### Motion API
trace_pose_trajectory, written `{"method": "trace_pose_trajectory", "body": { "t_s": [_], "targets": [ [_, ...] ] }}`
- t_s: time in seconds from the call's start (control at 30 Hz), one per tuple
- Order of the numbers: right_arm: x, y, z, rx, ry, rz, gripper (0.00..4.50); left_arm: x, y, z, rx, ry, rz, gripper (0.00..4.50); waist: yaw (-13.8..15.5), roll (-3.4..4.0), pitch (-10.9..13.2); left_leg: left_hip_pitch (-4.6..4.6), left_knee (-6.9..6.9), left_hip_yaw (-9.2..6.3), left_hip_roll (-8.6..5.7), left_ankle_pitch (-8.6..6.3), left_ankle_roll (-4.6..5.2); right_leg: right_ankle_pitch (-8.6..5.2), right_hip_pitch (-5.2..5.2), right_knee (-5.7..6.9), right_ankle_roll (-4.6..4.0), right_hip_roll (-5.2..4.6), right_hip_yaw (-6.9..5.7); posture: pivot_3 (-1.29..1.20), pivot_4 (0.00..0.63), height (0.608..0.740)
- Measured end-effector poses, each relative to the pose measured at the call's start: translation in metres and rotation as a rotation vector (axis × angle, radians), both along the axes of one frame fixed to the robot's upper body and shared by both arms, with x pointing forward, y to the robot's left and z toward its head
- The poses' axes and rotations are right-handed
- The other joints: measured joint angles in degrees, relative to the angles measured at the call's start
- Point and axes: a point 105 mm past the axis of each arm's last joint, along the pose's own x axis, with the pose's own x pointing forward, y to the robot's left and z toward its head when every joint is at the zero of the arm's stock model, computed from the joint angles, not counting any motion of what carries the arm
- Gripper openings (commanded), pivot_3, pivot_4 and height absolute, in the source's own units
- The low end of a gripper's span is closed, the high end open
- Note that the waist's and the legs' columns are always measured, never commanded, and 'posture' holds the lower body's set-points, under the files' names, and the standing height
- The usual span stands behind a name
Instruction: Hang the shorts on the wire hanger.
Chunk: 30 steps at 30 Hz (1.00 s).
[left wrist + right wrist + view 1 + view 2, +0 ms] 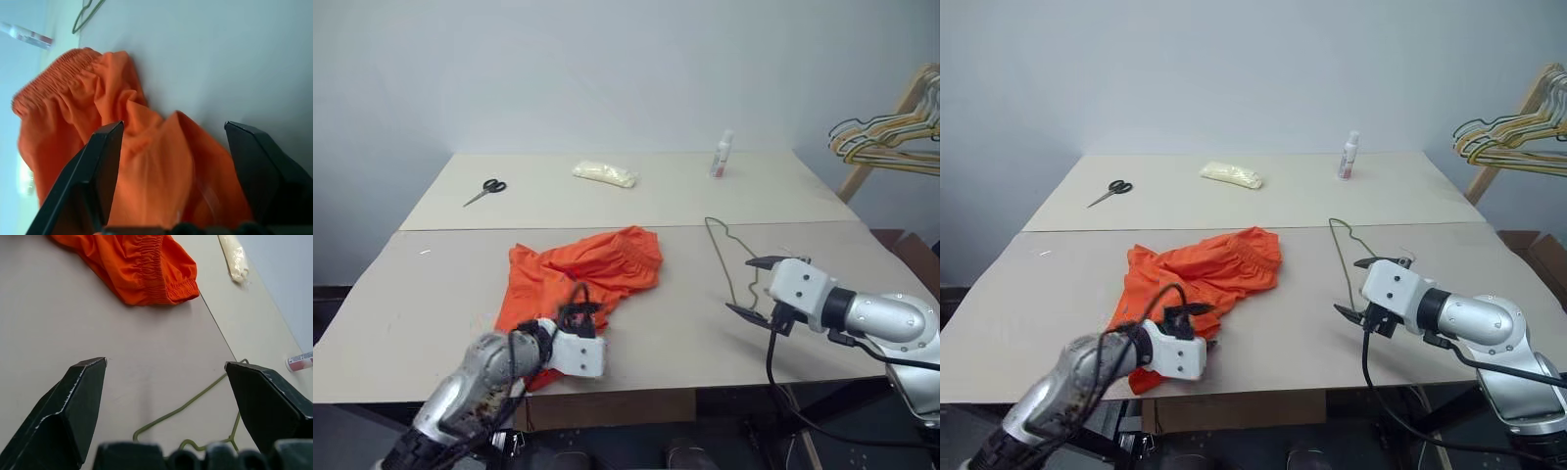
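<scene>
Left eye view: both pincers apart, shorts and hanger on the worktop

Left eye view shows the shorts lying crumpled on the near half of the pale worktop, their gathered waistband toward the far right of the heap. The left pincer hangs just above the near edge of the orange fabric with its two black fingers spread wide, nothing between them; the left wrist view looks straight onto folds of cloth between the fingertips.

The wire hanger lies flat on the worktop to the right of the shorts, well apart from them, its thin olive wire running from the seam between the two boards toward the near edge. The right pincer hovers over the near end of that wire, fingers wide apart and empty; the right wrist view shows the wire's bend on the board between them.

On the far board lie scissors, a pale plastic bag and a small bottle. A bunch of coloured hangers hangs on a wooden rack at the right.
</scene>
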Motion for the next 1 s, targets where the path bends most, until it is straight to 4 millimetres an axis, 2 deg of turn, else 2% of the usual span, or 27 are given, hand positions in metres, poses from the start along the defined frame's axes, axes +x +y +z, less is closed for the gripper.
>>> {"method": "trace_pose_trajectory", "body": {
  "t_s": [0.13, 0.37, 0.47, 0.6, 0.87, 1.0],
  "targets": [
    [0.0, 0.0, 0.0, -0.001, -0.001, -0.001, 4.5, -0.003, -0.004, -0.013, 0.031, -0.025, 0.058, 3.56, 0.04, -0.01, 0.0, 0.02, 0.0, -0.01, 0.02, 0.0, 0.0, 0.0, 0.0, 0.04, -0.01, 0.0, -0.02, 0.0, 0.0, 0.74],
    [0.0, 0.001, -0.001, 0.001, -0.001, -0.002, 4.5, -0.018, -0.007, -0.01, 0.052, 0.019, 0.079, 3.56, -0.07, 0.01, 0.0, 0.07, -0.04, 0.05, 0.05, 0.0, 0.0, -0.02, -0.01, 0.06, -0.04, -0.01, -0.01, 0.01, 0.0, 0.74],
    [0.002, 0.002, -0.001, 0.011, -0.006, -0.006, 4.5, -0.013, 0.002, -0.012, 0.13, -0.032, 0.101, 3.56, 0.01, 0.01, 0.0, 0.12, -0.03, 0.05, 0.04, 0.0, 0.0, -0.02, 0.02, 0.06, -0.04, -0.01, -0.01, 0.01, 0.0, 0.74],
    [0.002, 0.002, -0.001, 0.009, -0.011, -0.009, 4.5, -0.001, 0.008, -0.012, 0.15, -0.115, 0.174, 3.56, 0.06, 0.0, 0.0, 0.08, -0.03, 0.04, 0.03, 0.0, 0.0, -0.01, 0.01, 0.04, -0.02, -0.05, -0.01, 0.01, 0.0, 0.74],
    [0.002, 0.002, -0.004, 0.013, -0.009, -0.016, 4.5, 0.015, 0.007, 0.007, 0.041, -0.234, 0.276, 3.56, 0.08, -0.01, -0.01, 0.07, -0.03, 0.01, 0.06, 0.0, 0.0, 0.0, 0.0, 0.05, 0.0, -0.09, -0.01, 0.02, 0.0, 0.74],
    [0.001, 0.005, -0.007, 0.013, 0.0, -0.009, 4.5, 0.015, 0.007, 0.007, 0.005, -0.224, 0.309, 3.56, 0.04, 0.0, -0.02, 0.08, -0.04, 0.01, 0.06, 0.0, 0.0, 0.0, -0.01, 0.07, -0.01, -0.08, -0.01, 0.02, 0.0, 0.74]
  ]
}}
